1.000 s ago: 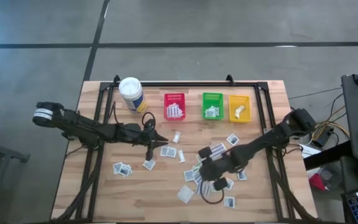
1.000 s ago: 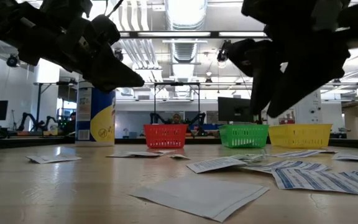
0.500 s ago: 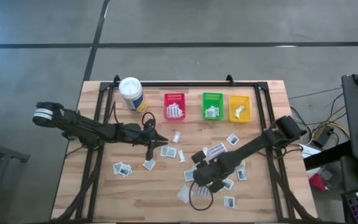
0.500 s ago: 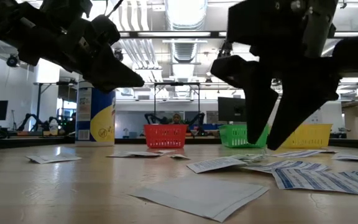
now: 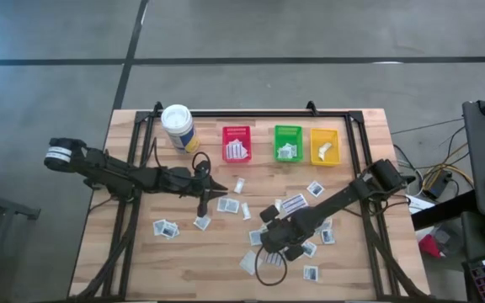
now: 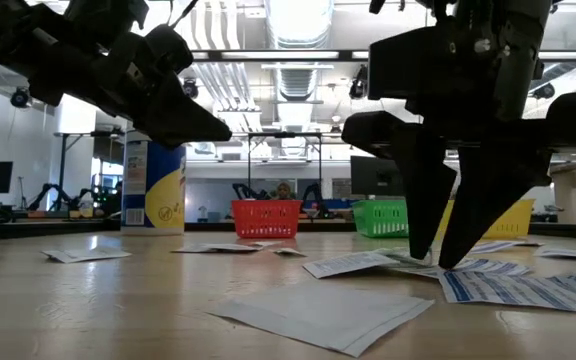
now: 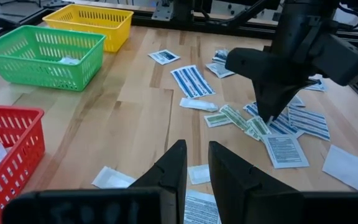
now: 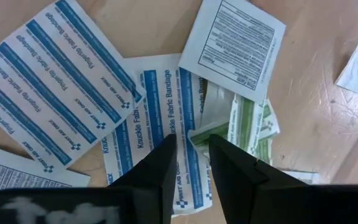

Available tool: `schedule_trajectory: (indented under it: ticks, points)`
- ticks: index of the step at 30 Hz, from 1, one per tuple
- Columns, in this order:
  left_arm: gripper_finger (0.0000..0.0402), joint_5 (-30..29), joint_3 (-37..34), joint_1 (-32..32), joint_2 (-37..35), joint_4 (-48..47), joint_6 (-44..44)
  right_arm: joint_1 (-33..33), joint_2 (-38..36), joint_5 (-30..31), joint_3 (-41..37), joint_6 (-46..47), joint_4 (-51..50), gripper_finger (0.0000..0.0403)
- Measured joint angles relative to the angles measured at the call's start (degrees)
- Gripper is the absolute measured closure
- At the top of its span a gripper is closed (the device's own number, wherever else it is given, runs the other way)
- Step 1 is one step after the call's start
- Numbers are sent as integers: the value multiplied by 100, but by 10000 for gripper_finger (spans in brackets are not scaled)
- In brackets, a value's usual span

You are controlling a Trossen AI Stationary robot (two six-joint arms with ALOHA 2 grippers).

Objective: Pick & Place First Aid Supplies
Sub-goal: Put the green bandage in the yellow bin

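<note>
First aid supplies (image 5: 286, 204), small flat white paper packets w/ blue stripes or print ("Knuckle Fabric Bandage" (image 8: 160, 118), a green-striped one (image 8: 244, 124)), lie scattered on the desk (image 5: 141, 252), most on its right half. Red bin (image 5: 237, 144) holds white packets, green bin (image 5: 287, 142) a couple, yellow bin (image 5: 324, 145) one. Right end effector (image 8: 188, 146) sits tips-down on the heap, fingers a narrow gap apart w/ nothing held; left end effector (image 7: 191, 168) hovers mid-desk, also slightly open, empty
</note>
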Motion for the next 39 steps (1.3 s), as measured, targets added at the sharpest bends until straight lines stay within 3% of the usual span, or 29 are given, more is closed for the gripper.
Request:
schedule_trajectory:
  ticks: [17, 30, 39]
  points:
    - [337, -24, 2, 0, 0, 4, -2, -2, 2, 47, 41, -2, -124, 390]
    - [337, -17, 0, 0, 0, 0, -2, -2, 2, 51, 674, 413, -1292, 394]
    - [337, -14, 0, 0, 0, -112, -2, -116, -385, -90, 527, 680, -1611, 394]
